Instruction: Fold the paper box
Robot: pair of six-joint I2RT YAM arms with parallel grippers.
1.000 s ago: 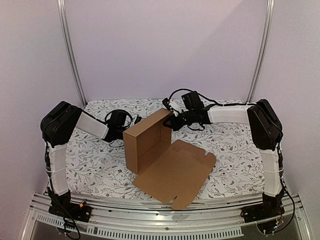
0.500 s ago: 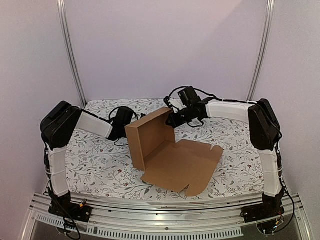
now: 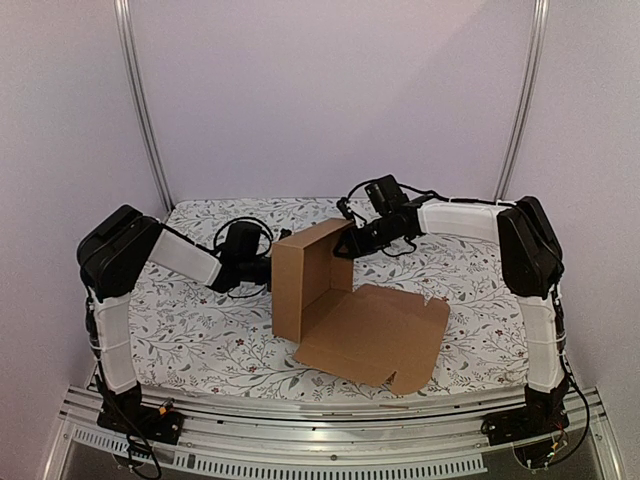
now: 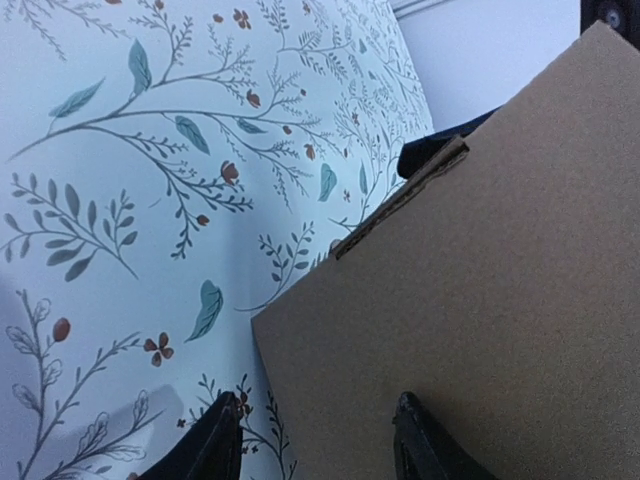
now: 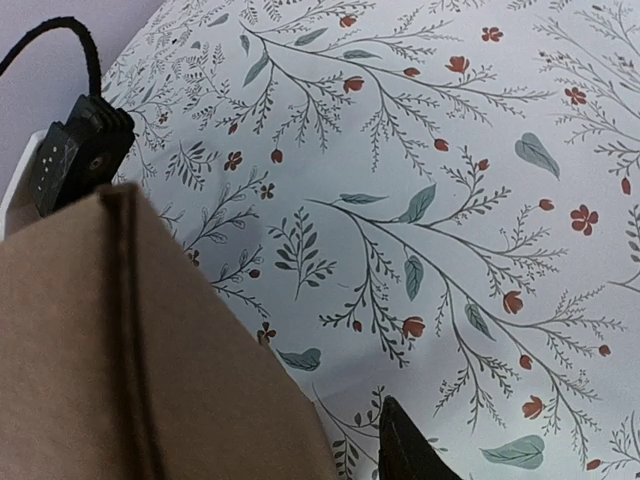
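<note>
From above, the box [image 3: 322,288] hides the left gripper's [image 3: 260,271] fingertips; the right gripper's [image 3: 346,244] are too small to read. Its wrist view shows one finger [image 5: 402,452], cut off below.

A floral-printed cloth [image 3: 190,335] lies flat, two metal posts [image 3: 143,110], perhaps aluminium, standing behind.

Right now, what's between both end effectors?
Top view: the upright part of the brown corrugated cardboard box stands between left end effector and right end effector.

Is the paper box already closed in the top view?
No, the paper box is open: its large lid panel lies spread on the tablecloth, away from the upright walls.
</note>
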